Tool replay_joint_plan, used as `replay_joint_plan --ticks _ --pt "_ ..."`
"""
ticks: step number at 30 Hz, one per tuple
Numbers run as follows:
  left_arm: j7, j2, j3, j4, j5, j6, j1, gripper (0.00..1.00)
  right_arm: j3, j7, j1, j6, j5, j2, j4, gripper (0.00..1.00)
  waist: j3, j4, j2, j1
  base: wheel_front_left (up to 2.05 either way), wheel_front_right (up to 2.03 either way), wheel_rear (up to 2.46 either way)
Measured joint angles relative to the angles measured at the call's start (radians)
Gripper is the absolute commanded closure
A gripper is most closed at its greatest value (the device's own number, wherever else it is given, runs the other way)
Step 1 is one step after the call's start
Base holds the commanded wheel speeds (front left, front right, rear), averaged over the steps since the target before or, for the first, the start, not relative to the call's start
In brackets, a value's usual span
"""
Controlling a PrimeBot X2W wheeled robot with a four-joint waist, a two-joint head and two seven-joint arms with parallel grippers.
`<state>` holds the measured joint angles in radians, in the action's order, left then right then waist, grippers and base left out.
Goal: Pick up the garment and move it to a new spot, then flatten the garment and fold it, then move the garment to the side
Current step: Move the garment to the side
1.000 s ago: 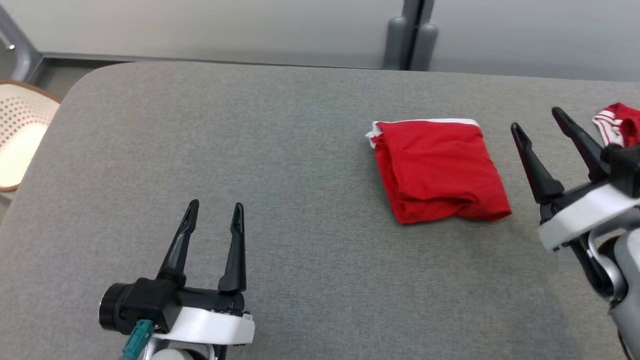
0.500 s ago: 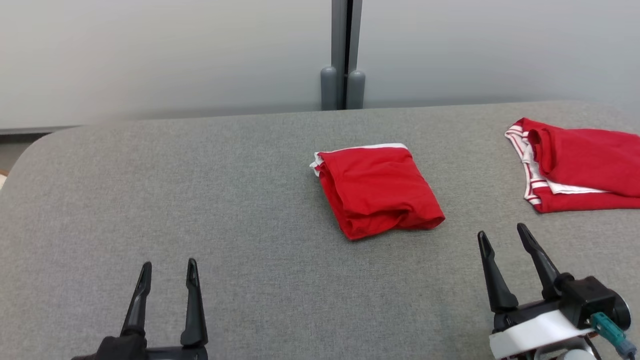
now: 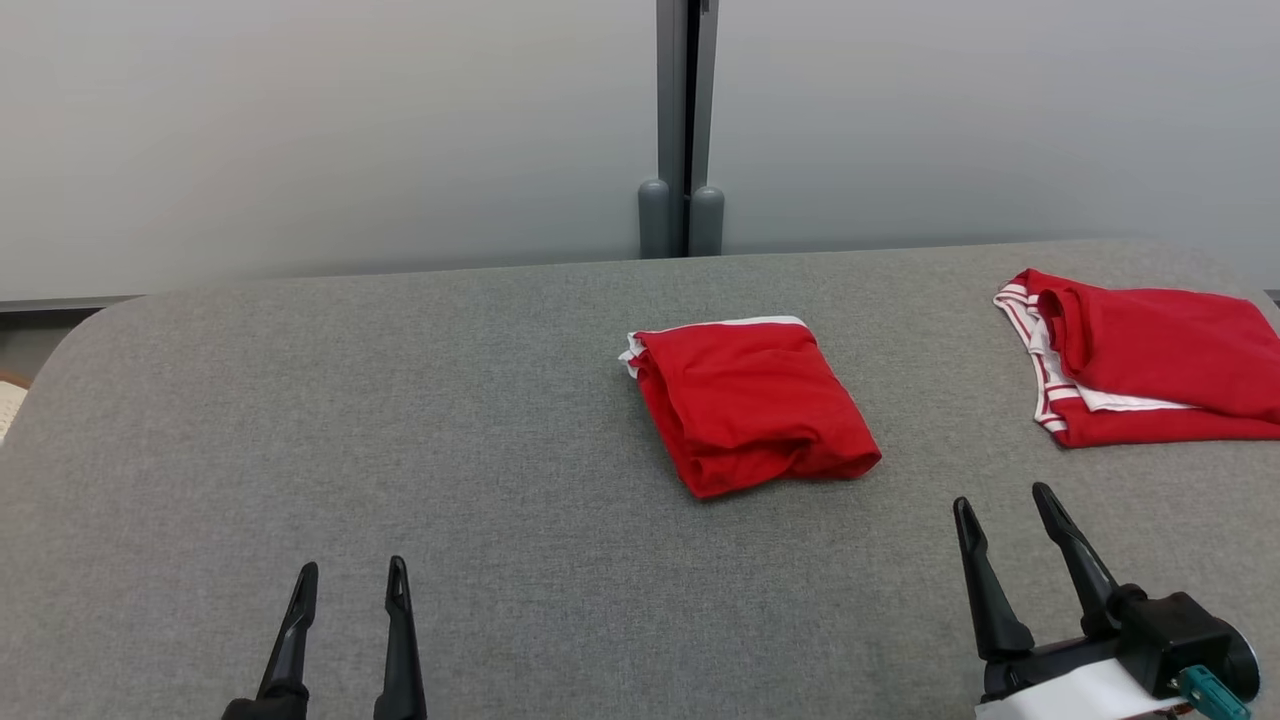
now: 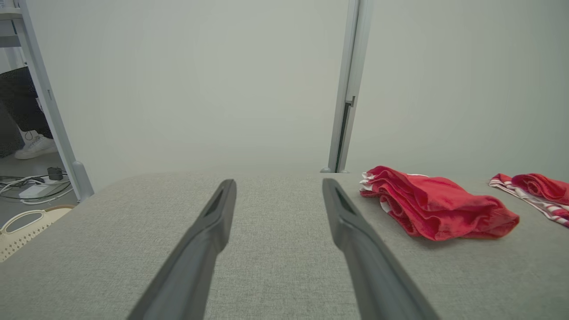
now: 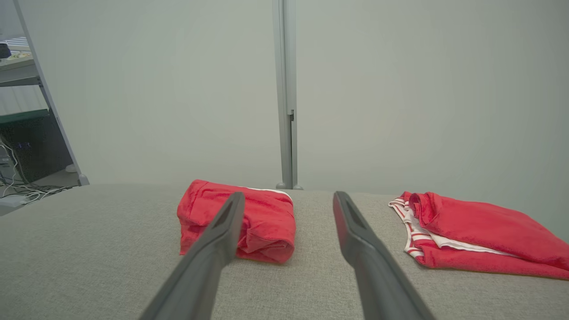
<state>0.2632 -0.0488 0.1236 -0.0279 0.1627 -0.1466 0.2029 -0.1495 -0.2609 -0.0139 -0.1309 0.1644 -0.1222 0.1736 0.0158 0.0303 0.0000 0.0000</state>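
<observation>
Red garment [image 3: 755, 405], folded, lies mid-way across the surface [image 3: 400, 400] in the head view, beyond and between left jaws and right jaws, both wide open and empty. Left wrist: garment [image 4: 438, 206] right of the jaws. Right wrist: garment [image 5: 266, 218] partly behind one finger [image 5: 209, 253].

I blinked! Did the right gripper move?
Yes. The right gripper pulled back toward the robot: earlier beside the folded red garment, now short of its near edge.

Red garment [image 3: 755, 405], folded, ctr.
</observation>
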Motion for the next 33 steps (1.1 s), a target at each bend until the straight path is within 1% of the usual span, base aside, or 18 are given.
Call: replay_joint_plan --ticks 9,11,13,15,16,18,19,21,25,27,28,30,33 --pt "0.0 0.0 0.008 0.008 -0.014 0.0 0.0 0.0 0.009 0.0 -0.007 0.0 -0.002 0.009 -0.007 0.0 -0.002 0.02 0.0 0.0 0.0 0.0 0.0" --pt "0.0 0.0 0.012 0.008 -0.018 0.0 0.0 0.0 0.011 0.0 -0.007 0.0 0.014 0.013 -0.01 0.0 -0.009 0.026 0.0 0.0 0.0 0.0 0.0" --pt "0.0 0.0 0.02 0.008 -0.025 0.002 -0.002 0.0 0.01 0.0 0.003 0.0 0.054 0.016 0.009 0.0 -0.018 0.034 0.0 0.0 0.0 0.0 0.0" --pt "0.0 0.0 0.03 0.006 -0.031 0.005 -0.011 0.0 -0.009 0.0 0.041 0.0 0.1 0.0 0.041 0.0 -0.033 0.042 0.0 0.0 0.0 0.0 0.0" --pt "0.0 0.0 0.038 0.002 -0.031 0.005 -0.023 0.0 -0.037 -0.001 0.072 0.0 0.139 -0.019 0.07 0.0 -0.045 0.046 0.0 0.0 0.0 0.0 0.0" --pt "0.0 0.0 0.056 -0.006 -0.034 0.007 -0.057 0.0 -0.112 0.0 0.145 0.0 0.21 -0.078 0.163 0.0 -0.073 0.055 0.0 0.0 0.0 0.0 0.0" --pt "0.0 0.0 0.064 -0.007 -0.037 0.01 -0.073 0.0 -0.136 0.013 0.188 0.0 0.268 -0.1 0.2 0.0 -0.088 0.06 0.0 0.0 0.0 0.0 0.0" --pt "0.0 0.0 0.085 -0.009 -0.04 0.014 -0.106 0.0 -0.175 0.079 0.294 0.0 0.404 -0.148 0.237 0.0 -0.123 0.072 0.0 0.0 0.0 0.0 0.0" --pt "0.0 -0.001 0.113 -0.018 -0.064 0.019 -0.156 0.0 -0.243 0.262 0.465 0.0 0.625 -0.266 0.274 0.0 -0.192 0.1 0.0 0.0 0.0 0.0 0.0" --pt "0.0 0.0 0.125 -0.018 -0.063 0.019 -0.171 0.0 -0.261 0.37 0.536 0.0 0.723 -0.311 0.3 0.0 -0.225 0.114 0.0 0.0 0.0 0.0 0.0" --pt "0.0 -0.001 0.135 -0.016 -0.057 0.018 -0.184 0.0 -0.276 0.476 0.593 0.0 0.806 -0.346 0.328 0.0 -0.256 0.127 0.0 0.0 0.0 0.0 0.0" --pt "0.0 -0.001 0.147 -0.017 -0.055 0.018 -0.203 0.0 -0.288 0.562 0.638 0.0 0.852 -0.374 0.365 0.0 -0.283 0.142 0.0 0.0 0.0 0.0 0.0" --pt "0.0 0.0 0.157 -0.016 -0.045 0.013 -0.221 0.0 -0.306 0.647 0.693 0.0 0.889 -0.401 0.412 0.0 -0.32 0.164 0.0 0.0 0.0 0.0 0.0"
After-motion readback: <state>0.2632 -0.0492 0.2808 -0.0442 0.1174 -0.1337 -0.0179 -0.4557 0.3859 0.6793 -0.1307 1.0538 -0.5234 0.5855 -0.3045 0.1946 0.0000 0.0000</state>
